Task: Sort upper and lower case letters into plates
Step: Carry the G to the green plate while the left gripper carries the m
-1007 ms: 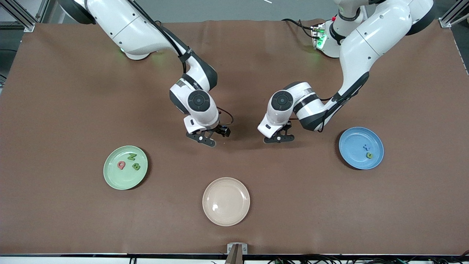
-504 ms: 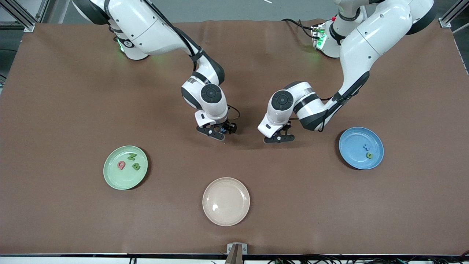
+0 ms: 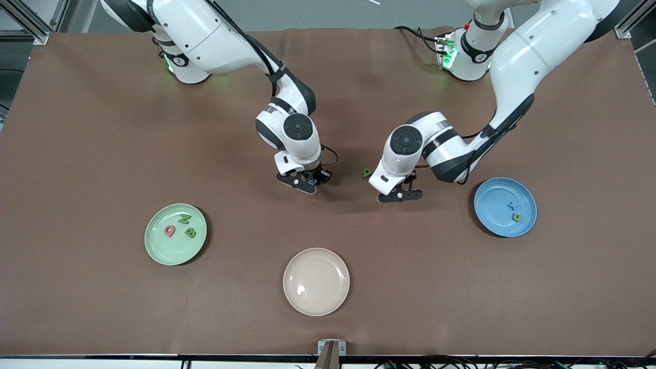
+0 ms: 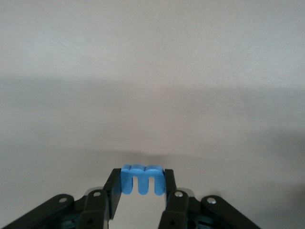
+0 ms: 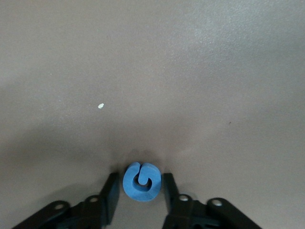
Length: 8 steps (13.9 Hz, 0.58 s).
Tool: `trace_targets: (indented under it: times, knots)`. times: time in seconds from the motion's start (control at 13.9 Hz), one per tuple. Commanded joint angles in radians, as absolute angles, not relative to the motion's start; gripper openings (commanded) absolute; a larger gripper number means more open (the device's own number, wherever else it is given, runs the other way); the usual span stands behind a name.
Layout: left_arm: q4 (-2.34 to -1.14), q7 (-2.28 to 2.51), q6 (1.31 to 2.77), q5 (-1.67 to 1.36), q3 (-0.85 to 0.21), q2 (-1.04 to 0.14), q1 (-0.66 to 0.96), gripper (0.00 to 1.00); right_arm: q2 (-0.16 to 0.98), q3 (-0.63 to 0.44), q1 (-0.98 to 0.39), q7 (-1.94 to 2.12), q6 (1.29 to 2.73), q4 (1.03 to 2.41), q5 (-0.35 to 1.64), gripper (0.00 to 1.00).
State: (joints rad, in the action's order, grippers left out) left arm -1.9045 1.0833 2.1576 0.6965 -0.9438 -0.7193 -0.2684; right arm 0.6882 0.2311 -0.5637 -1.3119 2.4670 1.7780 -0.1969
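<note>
While gripped, blue m (image 4: 142, 179) between left gripper (image 4: 141, 191) (snug)

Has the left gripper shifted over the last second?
Yes. The left gripper, shut on the blue m-shaped letter, has moved toward the blue plate at the left arm's end of the table, uncovering a small green letter on the cloth.

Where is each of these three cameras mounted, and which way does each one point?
Front view: high across the table, facing both arms; shows the green plate, beige plate, blue plate and both arms in part.
Left wrist view: on the left arm's wrist, looking down at the cloth; shows the left gripper with fingers shut on the blue m.
Right wrist view: on the right arm's wrist, looking down; shows the right gripper with fingers around the blue G.
Shared: each gripper appears in the front view too.
</note>
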Motion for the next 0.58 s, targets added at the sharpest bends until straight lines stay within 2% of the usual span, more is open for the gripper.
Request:
trace_targets:
  times: [0.0, 0.22, 0.5]
  knots:
    - [-1.916, 0.933, 2.016, 0.667, -1.151, -0.675, -0.524, 0.17, 0.678, 0.219, -0.555, -1.324, 2.468, 1.810, -0.210, 0.00]
    - [-1.916, 0.716, 1.887, 0.667, -1.282, -0.675, -0.745, 0.17, 0.657, 0.221, -0.479, -1.199, 2.409, 1.795, -0.210, 0.00]
    - [-1.914, 0.458, 1.870, 0.681, -1.295, -0.678, -0.903, 0.17, 0.582, 0.232, -0.298, -0.889, 2.231, 1.743, -0.198, 0.00]
